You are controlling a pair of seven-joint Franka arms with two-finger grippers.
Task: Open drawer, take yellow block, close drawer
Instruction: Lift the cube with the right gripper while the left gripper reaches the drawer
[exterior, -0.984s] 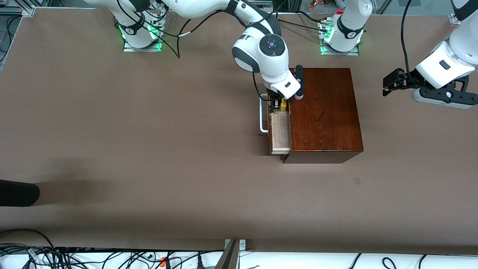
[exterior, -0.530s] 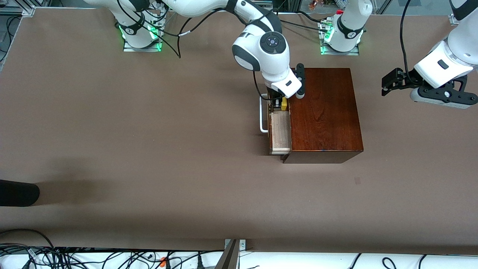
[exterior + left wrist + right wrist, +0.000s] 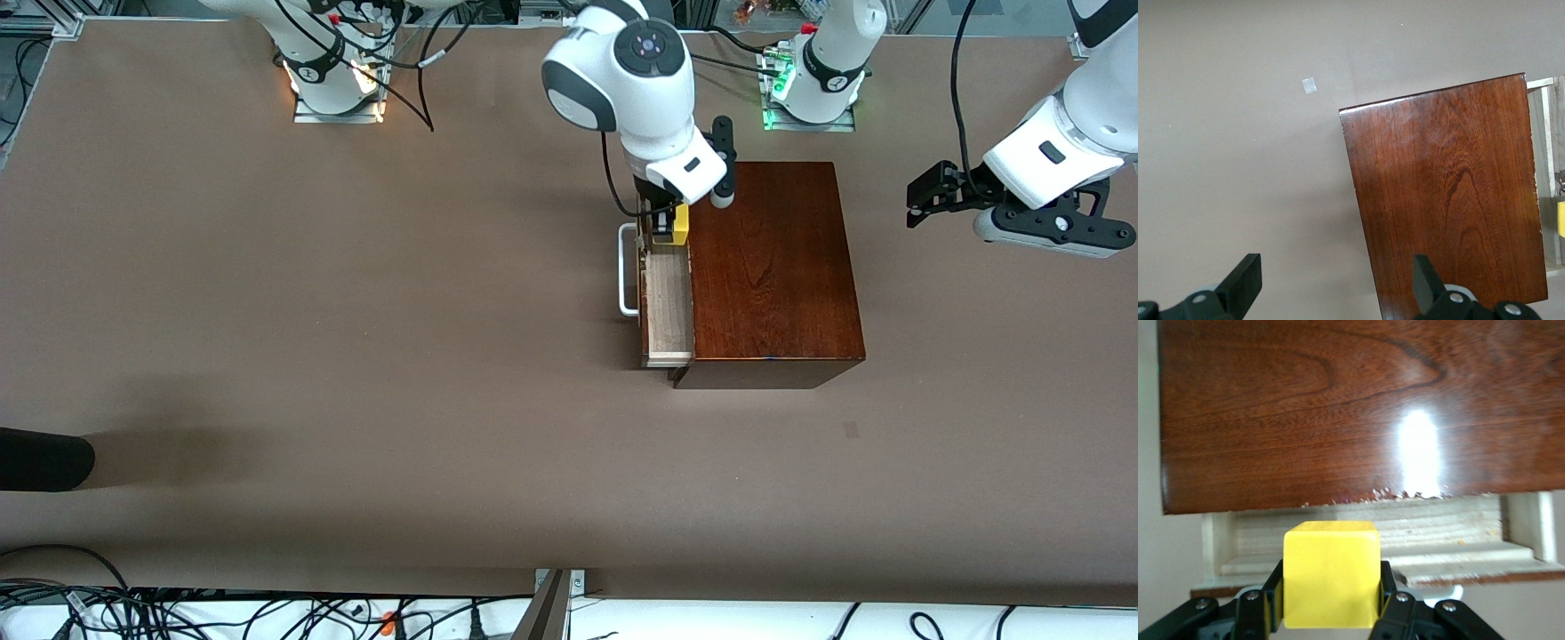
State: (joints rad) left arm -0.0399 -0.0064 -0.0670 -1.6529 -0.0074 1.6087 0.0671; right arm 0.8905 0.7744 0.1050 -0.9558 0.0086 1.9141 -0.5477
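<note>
The dark reddish-brown wooden box (image 3: pixel 769 267) stands mid-table with its drawer (image 3: pixel 669 307) pulled out toward the right arm's end. The drawer's pale interior and white bar handle (image 3: pixel 627 271) are exposed. My right gripper (image 3: pixel 667 229) is shut on the yellow block (image 3: pixel 680 224) and holds it above the end of the open drawer farthest from the front camera. In the right wrist view the yellow block (image 3: pixel 1331 573) sits squarely between the fingers (image 3: pixel 1265 607), over the drawer (image 3: pixel 1405 533). My left gripper (image 3: pixel 917 200) hangs open over bare table beside the box (image 3: pixel 1451 193), nothing in it (image 3: pixel 1336 283).
A black object (image 3: pixel 44 458) pokes in at the table edge toward the right arm's end. A small pale mark (image 3: pixel 851 429) lies on the table nearer the front camera than the box. Cables (image 3: pixel 267 613) run along the near edge.
My right gripper has risen with the yellow block, lifting it out of the drawer. The left arm has drifted only slightly. The drawer has stayed open.
</note>
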